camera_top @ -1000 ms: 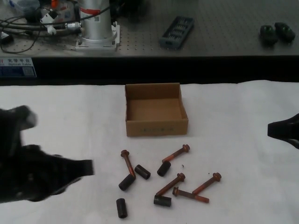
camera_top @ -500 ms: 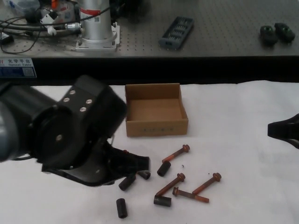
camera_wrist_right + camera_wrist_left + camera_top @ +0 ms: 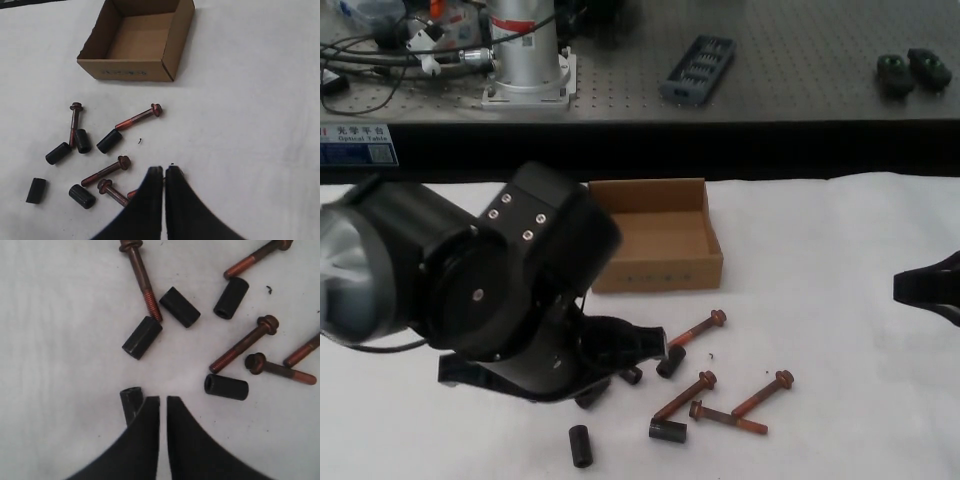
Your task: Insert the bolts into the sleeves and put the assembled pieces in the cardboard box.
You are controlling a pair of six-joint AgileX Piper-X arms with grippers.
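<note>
High view: the left arm [image 3: 490,300] stands over the near-left part of the white cloth [image 3: 820,230] and hides some of the loose parts.
Left gripper [image 3: 163,400]: the fingers are drawn almost together with a thin slit between them, and they hold nothing. The tips are above the cloth, just beside one sleeve [image 3: 130,399], which one finger partly covers.
Right gripper [image 3: 163,171]: the fingers are closed to a thin slit and hold nothing. It is to the right of the parts.
Bolts [image 3: 242,345]: five copper-coloured bolts lie loose on the cloth. The threaded end of one [image 3: 140,275] meets a sleeve [image 3: 142,337].
Sleeves [image 3: 226,387]: five black sleeves lie scattered among the bolts, and no bolt is seated in any of them.
Cardboard box [image 3: 127,70]: it sits open-topped on the cloth, beyond the parts and near them.
</note>
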